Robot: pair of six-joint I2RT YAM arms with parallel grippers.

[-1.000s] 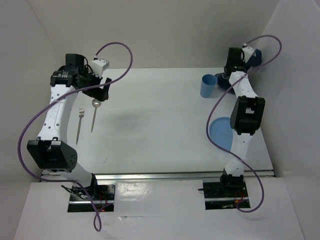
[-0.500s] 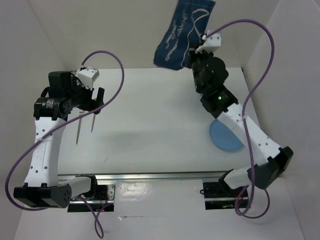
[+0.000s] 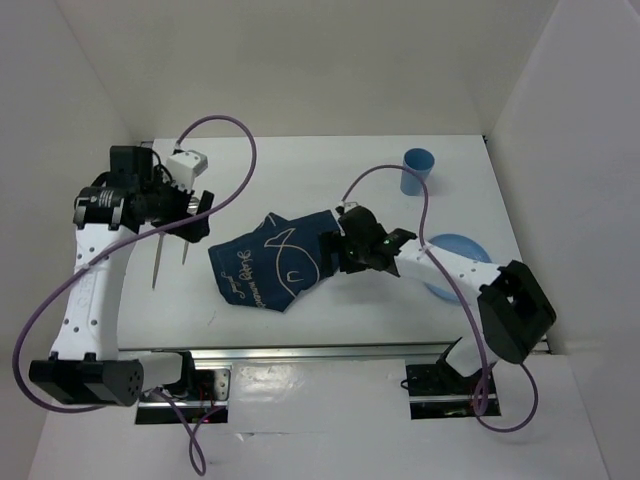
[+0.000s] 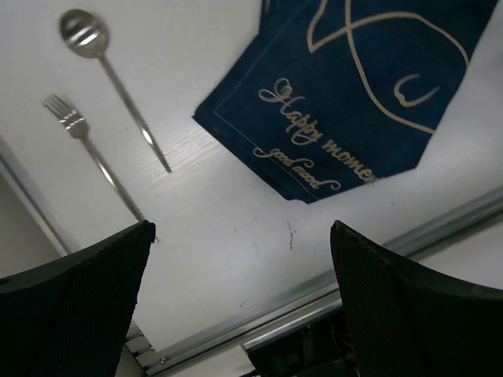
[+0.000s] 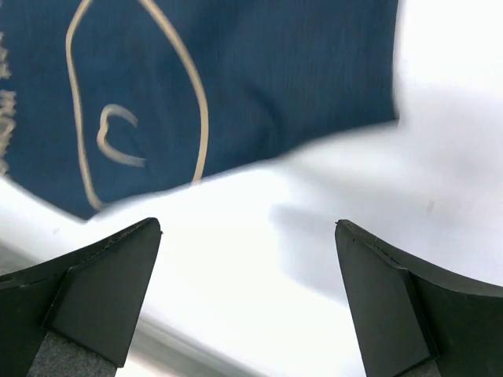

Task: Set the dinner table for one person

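**Right claw empty at the placemat's edge**

The right claw (image 5: 245, 228) stands wide open, holding nothing; whether it brushes the placemat (image 3: 265, 265) just ahead, the blurred wrist view won't say. That cloth looks soft, light and rumpled: pinch a corner. Under both is the dinner table (image 3: 330, 180): rigid, smooth, nothing to lift. Behind: plate (image 3: 455, 245), cup (image 3: 417, 170). Beyond the placemat: fork (image 3: 159, 255), spoon (image 3: 188, 230), and the left claw (image 4: 240, 228), also open. White walls (image 3: 300, 60) enclose all.

The dinner table (image 3: 330, 180) is seen as a large, flat, white rectangular top, laid level and filling most of the scene. A thin metal rail (image 3: 330, 352) is fitted along its near edge. It is enclosed by white walls (image 3: 300, 70) at left, far and right. Faint dark scuffs are seen on its near-left part.
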